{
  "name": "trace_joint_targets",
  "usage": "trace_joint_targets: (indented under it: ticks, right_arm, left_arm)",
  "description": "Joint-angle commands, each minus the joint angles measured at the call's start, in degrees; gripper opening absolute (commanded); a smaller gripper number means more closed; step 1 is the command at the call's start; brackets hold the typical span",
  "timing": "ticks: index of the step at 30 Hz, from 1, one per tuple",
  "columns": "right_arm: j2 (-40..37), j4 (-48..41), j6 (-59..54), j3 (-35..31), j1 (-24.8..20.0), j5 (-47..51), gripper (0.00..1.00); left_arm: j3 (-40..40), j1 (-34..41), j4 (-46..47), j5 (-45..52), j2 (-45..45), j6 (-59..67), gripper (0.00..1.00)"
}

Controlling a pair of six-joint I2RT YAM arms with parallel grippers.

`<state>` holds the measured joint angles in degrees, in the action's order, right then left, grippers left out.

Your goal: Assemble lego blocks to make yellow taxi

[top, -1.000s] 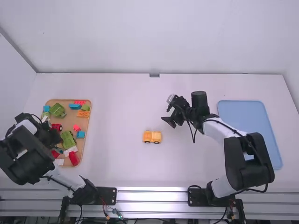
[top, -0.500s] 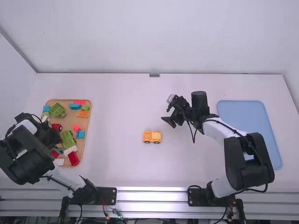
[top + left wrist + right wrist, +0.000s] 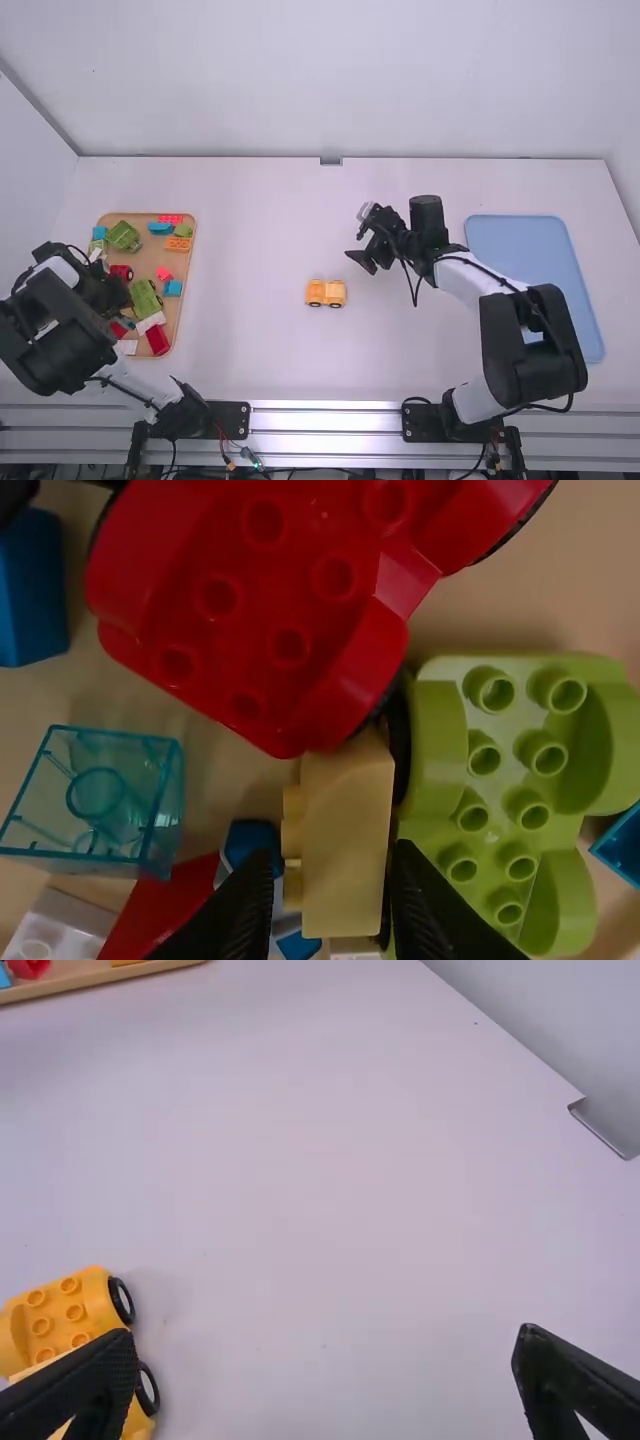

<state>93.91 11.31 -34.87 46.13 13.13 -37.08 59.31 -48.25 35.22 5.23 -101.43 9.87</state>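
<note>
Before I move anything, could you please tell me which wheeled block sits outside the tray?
The yellow one, on the table itself; the red and green ones are in the tray.

Beyond the right gripper (image 3: 358,263), the white table (image 3: 250,230) runs out to a plain pale back wall (image 3: 300,80) with a small grey metal plate (image 3: 331,161) at its foot, pale side walls (image 3: 30,180) rise well off left and right of the gripper, and ribbed metal rails (image 3: 325,420) on its near side catch soft light.
</note>
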Motion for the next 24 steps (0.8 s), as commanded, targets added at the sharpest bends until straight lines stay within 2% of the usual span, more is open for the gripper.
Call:
trace_joint_targets:
  ticks: [1,10,14,24]
  right_arm:
    - [-0.3,-0.2,0.2,1.5,0.0,-0.2,0.99]
    - [-0.3,-0.3,0.1,1.5,0.0,-0.2,0.99]
    - [-0.3,-1.1,-0.1,1.5,0.0,-0.1,0.98]
    - [-0.3,-1.2,0.0,1.5,-0.1,-0.1,0.98]
  left_arm:
    - [0.3,0.2,0.3,-0.4,-0.3,-0.6,0.31]
    - [0.3,-0.5,1.2,-0.4,-0.3,-0.5,0.3]
    - [0.3,0.0,1.3,-4.8,-0.4,-3.6,0.29]
    - [0.1,0.2,0.3,-2.6,-0.4,-3.1,0.3]
